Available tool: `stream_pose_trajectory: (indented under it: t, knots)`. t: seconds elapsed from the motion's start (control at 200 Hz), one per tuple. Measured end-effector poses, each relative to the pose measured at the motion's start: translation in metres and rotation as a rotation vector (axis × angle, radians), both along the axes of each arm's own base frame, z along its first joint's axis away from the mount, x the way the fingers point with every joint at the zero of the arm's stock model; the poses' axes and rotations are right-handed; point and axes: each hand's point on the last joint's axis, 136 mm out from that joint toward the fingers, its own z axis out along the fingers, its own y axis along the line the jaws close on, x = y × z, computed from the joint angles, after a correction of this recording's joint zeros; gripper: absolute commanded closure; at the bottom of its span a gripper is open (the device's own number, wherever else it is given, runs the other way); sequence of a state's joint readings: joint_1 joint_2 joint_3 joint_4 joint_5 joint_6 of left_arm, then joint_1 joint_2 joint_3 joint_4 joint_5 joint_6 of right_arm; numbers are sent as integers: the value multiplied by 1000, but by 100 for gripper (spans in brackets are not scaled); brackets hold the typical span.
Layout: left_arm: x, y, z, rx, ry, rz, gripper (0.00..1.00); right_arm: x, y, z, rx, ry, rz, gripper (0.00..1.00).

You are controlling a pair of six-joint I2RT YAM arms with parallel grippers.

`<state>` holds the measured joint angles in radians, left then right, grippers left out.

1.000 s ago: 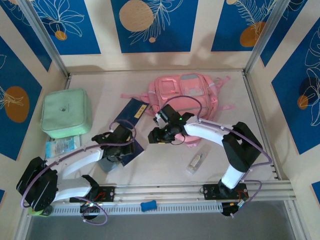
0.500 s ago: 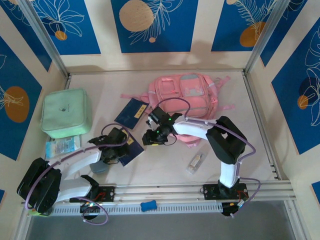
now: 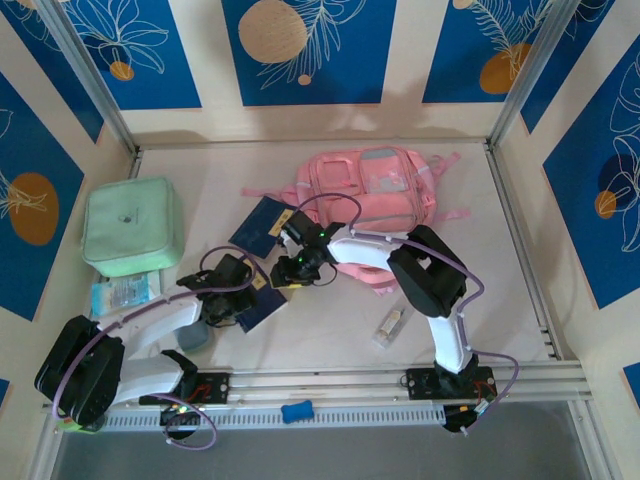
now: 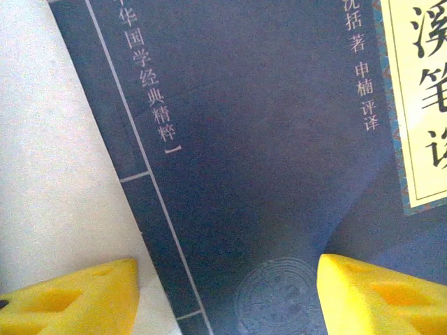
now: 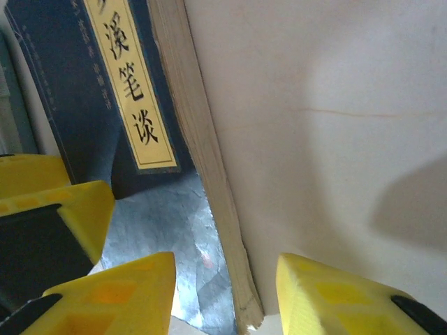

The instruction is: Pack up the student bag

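Noted: left pincer [image 4: 227,283] jaws apart over dark navy paperback book [image 4: 265,174] with Chinese title. One finger above cover, other above pale tabletop [image 4: 49,174] beside spine; contact cannot tell. 
Noted: right pincer [image 5: 227,279] jaws apart, straddling book's page edge, gap either side, nothing clamped. 
Large pink fabric backpack [image 3: 372,188] flat on tabletop, beyond and right of right pincer, near. 
Mint-green square soft case [image 3: 133,225] well left of left pincer.

Top cam bright, evenly lit, sharp, soft shadows on table [image 3: 320,332], wrist cams dimmer w/ close-up blur
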<state>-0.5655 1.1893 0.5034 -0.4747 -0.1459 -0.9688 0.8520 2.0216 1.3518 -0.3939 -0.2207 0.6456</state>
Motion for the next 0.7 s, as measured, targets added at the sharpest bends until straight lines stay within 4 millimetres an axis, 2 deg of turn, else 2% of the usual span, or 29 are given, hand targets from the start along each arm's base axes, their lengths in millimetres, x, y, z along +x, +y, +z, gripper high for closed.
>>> stream_pose_trajectory:
  t: [0.065,0.255,0.41,0.585,0.7]
  knots:
    - [-1,0,-1,-8,0,1,39,-4,2,-1,-1,1,17,70]
    - [1,-5,1,-28,-14,-9,42,-20,4,-6,-3,15,49,72]
    - [-1,-14,2,-24,-27,-50,42,-45,-17,-12,-42,34,57,73]
    - [-2,-23,2,2,-50,-100,38,-86,-39,2,-50,42,74,73]
    - [-1,-26,3,14,-56,-112,36,-98,-47,9,-45,44,69,70]
